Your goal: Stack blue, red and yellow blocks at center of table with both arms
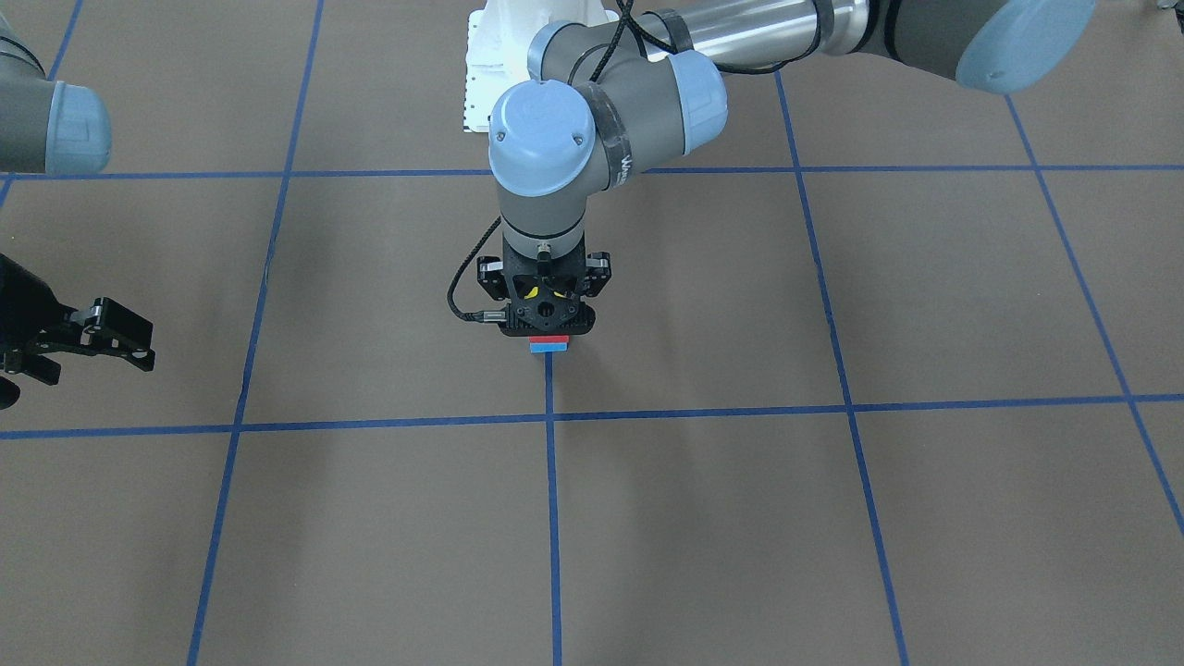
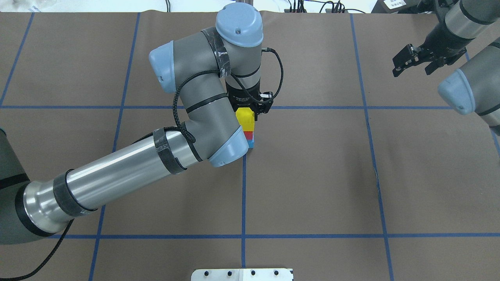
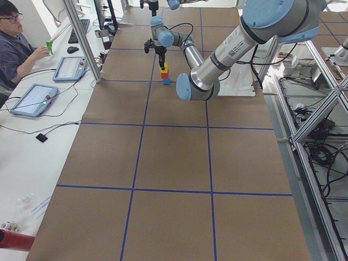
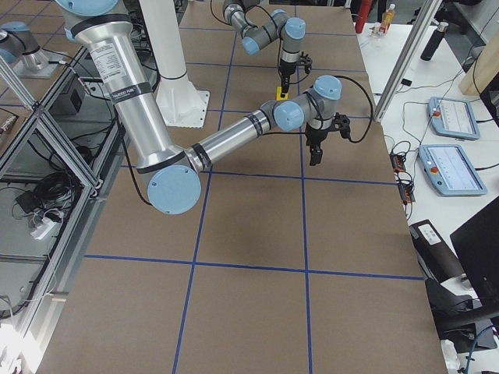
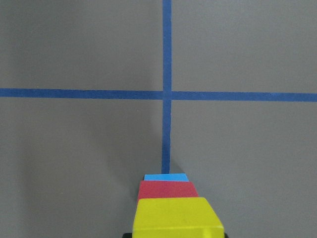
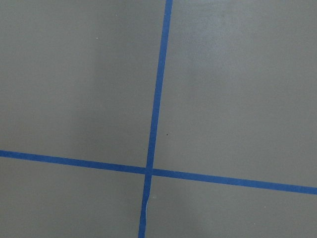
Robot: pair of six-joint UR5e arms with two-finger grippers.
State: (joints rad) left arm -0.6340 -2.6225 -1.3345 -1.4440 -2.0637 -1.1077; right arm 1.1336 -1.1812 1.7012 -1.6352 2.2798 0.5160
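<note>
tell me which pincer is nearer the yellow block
Left. The left pincer is directly above the yellow block, right at its top. The right pincer is far off to the robot's right, well away from it.

Brown paper covers the table (image 3: 174, 157), gridded with blue tape lines (image 3: 144, 124). Along its far edge runs a white desk (image 3: 22, 163) with two tablets (image 3: 33, 99) and a keyboard (image 3: 81, 30), and a seated operator (image 3: 13, 51) in glasses. An aluminium post (image 3: 81, 41) rises there; cables (image 3: 321, 152) sprawl beyond the near edge.
</note>
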